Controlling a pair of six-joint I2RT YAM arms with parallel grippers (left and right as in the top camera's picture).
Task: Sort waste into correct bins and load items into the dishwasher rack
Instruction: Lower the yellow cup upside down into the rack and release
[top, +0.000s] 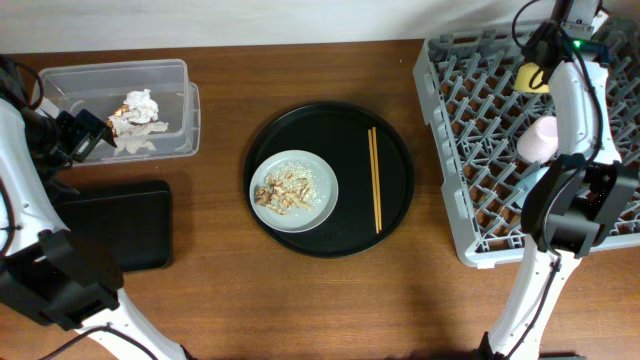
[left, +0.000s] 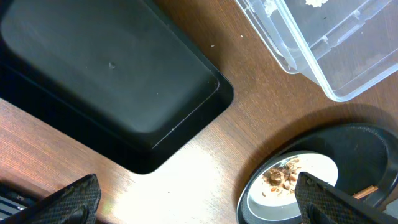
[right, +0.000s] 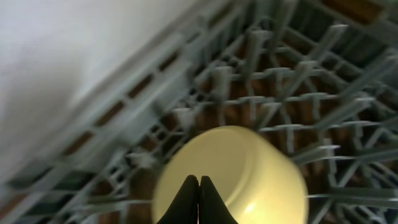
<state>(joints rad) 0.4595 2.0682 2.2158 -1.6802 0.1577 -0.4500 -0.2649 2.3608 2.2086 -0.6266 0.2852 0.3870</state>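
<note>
The clear tub (top: 180, 75) holds the white napkin (top: 140, 103) and the gold-brown wrapper (top: 135, 128). The shallow black tray (top: 120, 225) lies in front of it. My left gripper (top: 98, 138) is open and empty over the tub's left end; in the left wrist view (left: 199, 208) it sees the black tray (left: 112, 81) and the tub (left: 329, 50). The grey plate (top: 310, 172) with food scraps (top: 285, 190) and the chopsticks (top: 375, 180) lie on the round tray. My right gripper (right: 199, 182) is shut and empty above the overturned yellow bowl (right: 255, 168) in the rack (top: 470, 150). The pink cup (top: 538, 138) is in the rack. The light-blue cup is partly in view in the rack.
The large round black tray (top: 395, 140) sits mid-table between the bins and the rack. My right arm (top: 575, 120) stretches over the rack's right side. A pale wall runs behind the rack in the right wrist view (right: 68, 56).
</note>
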